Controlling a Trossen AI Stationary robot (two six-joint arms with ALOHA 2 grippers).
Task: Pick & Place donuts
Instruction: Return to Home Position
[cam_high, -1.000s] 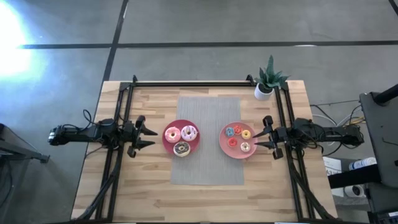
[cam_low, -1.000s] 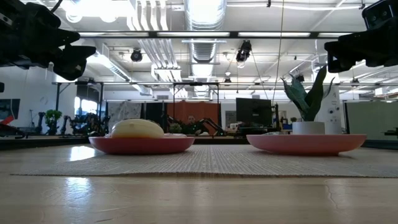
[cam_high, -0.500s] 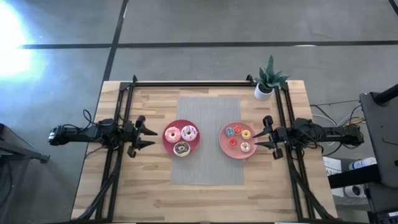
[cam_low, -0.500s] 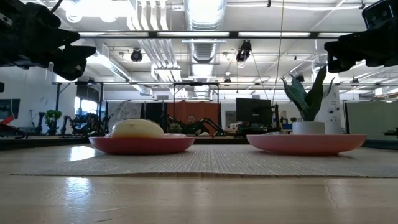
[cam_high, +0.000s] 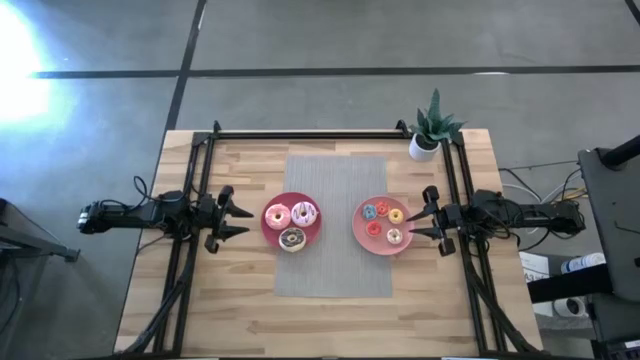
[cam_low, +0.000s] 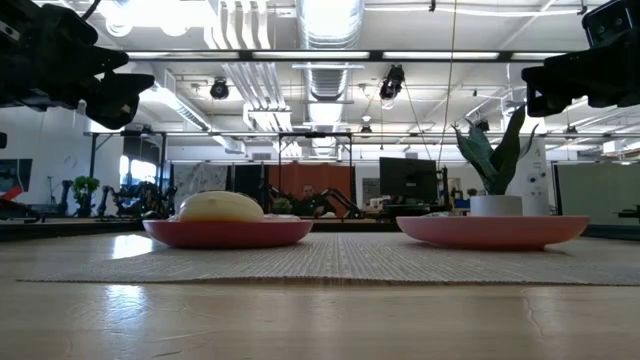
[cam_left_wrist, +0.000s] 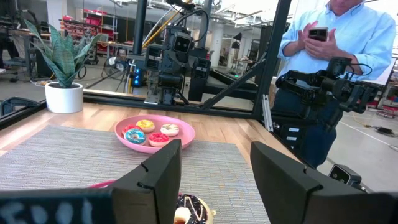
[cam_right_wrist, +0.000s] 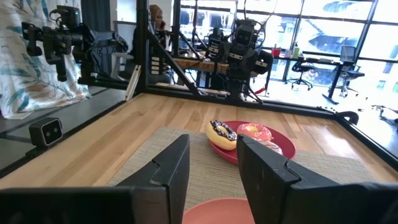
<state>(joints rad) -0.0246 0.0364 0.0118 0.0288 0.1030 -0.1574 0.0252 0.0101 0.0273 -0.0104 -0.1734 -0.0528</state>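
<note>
Two round pink plates lie on a grey mat (cam_high: 335, 270). The left plate (cam_high: 268, 232) carries three larger donuts: one pink (cam_high: 277, 215), one pink-and-white (cam_high: 304, 211), one chocolate (cam_high: 292, 238). The right plate (cam_high: 359, 236) carries several small donuts, among them a blue (cam_high: 369, 212), a red (cam_high: 374, 229) and a yellow one (cam_high: 396, 215). My left gripper (cam_high: 248, 221) hovers open at the left plate's left rim, pointing level toward it (cam_left_wrist: 214, 168). My right gripper (cam_high: 410, 224) hovers open at the right plate's right rim (cam_right_wrist: 213, 163). Neither holds anything.
A potted plant (cam_high: 430, 130) stands at the table's far right corner. Black frame rails (cam_high: 300, 134) run along the far edge and both sides. Beyond the table's right side, a person in a light blue shirt (cam_left_wrist: 336, 37) stands holding a phone.
</note>
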